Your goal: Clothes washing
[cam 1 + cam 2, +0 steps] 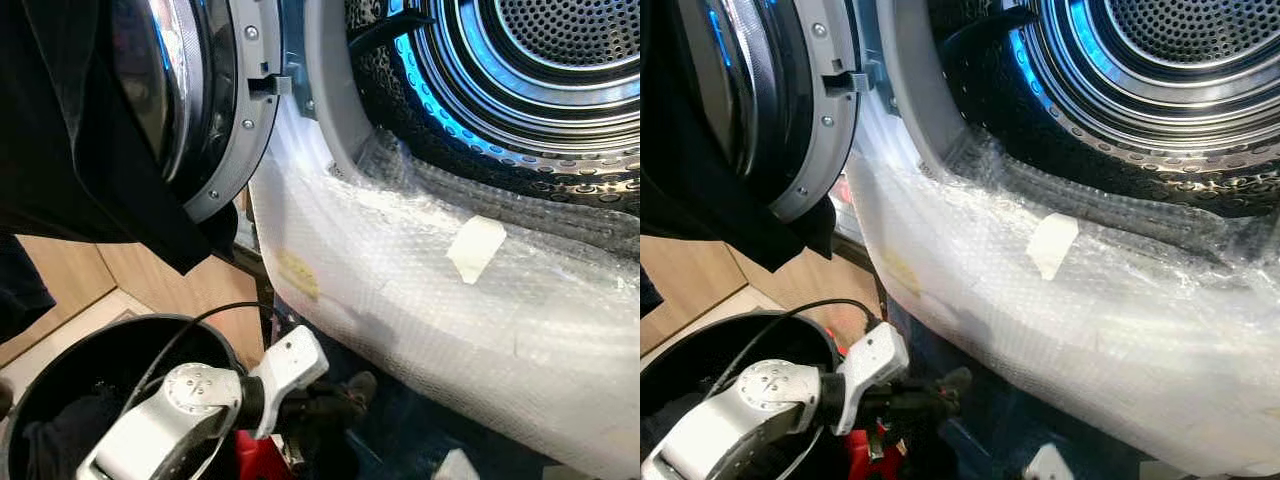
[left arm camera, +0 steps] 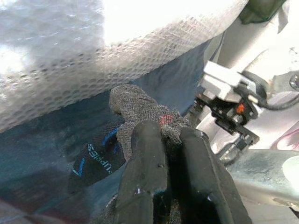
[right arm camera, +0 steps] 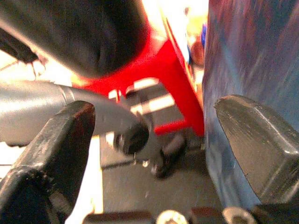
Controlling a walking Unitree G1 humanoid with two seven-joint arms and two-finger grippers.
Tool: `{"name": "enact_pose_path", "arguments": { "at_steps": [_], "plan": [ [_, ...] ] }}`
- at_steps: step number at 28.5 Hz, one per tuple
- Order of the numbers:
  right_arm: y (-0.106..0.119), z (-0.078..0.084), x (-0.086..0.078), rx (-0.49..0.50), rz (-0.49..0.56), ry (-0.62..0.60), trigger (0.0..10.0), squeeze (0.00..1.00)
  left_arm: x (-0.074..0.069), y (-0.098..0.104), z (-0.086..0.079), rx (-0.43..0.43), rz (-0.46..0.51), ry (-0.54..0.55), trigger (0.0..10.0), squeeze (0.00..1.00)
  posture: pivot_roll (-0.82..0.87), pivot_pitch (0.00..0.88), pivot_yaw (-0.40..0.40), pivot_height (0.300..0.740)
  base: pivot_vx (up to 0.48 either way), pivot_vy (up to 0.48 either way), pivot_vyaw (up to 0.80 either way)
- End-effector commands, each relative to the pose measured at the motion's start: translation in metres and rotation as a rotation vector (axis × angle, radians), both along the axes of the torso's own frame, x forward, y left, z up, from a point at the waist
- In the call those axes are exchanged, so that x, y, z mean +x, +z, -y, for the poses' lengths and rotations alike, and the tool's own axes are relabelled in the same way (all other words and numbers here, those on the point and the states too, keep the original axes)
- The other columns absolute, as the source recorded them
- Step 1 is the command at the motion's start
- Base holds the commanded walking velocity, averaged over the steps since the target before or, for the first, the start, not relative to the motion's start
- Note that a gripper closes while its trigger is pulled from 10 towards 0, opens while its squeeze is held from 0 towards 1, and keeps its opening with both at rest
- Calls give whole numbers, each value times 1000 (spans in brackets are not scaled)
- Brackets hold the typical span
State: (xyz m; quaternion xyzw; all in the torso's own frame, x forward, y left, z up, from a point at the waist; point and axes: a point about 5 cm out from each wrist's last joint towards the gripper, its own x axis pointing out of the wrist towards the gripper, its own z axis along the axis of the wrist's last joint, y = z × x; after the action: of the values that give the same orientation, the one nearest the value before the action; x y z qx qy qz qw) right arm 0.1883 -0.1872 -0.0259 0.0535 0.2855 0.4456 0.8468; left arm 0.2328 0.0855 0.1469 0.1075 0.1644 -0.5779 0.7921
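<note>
The washing machine's steel drum (image 1: 540, 70) stands open at the upper right, and its round door (image 1: 225, 110) is swung out to the left. My left arm reaches in low at the bottom. My left gripper (image 2: 170, 137) is shut on a dark grey knitted cloth (image 2: 135, 105), held below the machine's front rim; this left gripper's fingers appear dark in the eye view. A black garment (image 1: 80, 150) hangs over the door. My right gripper (image 3: 154, 140) is open with nothing between its fingers (image 3: 56, 149), low beside a blue surface.
Bubble wrap (image 1: 420, 300) with a strip of tape (image 1: 475, 248) covers the machine's front below the opening. A black round basket (image 1: 30, 385) holding dark clothes stands on the floor at the bottom left. A red object (image 3: 173, 74) lies low near the right gripper.
</note>
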Motion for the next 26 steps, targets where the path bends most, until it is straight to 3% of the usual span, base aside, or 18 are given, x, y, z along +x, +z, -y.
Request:
{"name": "enact_pose_path", "arguments": {
  "at_steps": [1, 12, 22, 26],
  "plan": [
    [3, 1, -3, 25, 0, 0, 10000, 0, 1, 7, 4, -18, 19, -21, 0, 0, 158, 56, -1, 740, 0, 0, 0],
    [20, -6, 2, 116, 3, -21, 10000, 0, 6, 9, 15, -40, 38, -50, 0, 0, 141, 48, 5, 740, 0, 0, 0],
    [25, -35, 6, 207, -9, 13, 10000, 0, 1, 6, 21, -47, 35, -73, 0, 0, 163, 46, 1, 740, 0, 0, 0],
    [32, -44, 9, 323, -18, 15, 10000, 0, 2, 6, 22, -51, 35, -76, 0, 0, 159, 46, 5, 740, 0, 0, 0]
  ]
}}
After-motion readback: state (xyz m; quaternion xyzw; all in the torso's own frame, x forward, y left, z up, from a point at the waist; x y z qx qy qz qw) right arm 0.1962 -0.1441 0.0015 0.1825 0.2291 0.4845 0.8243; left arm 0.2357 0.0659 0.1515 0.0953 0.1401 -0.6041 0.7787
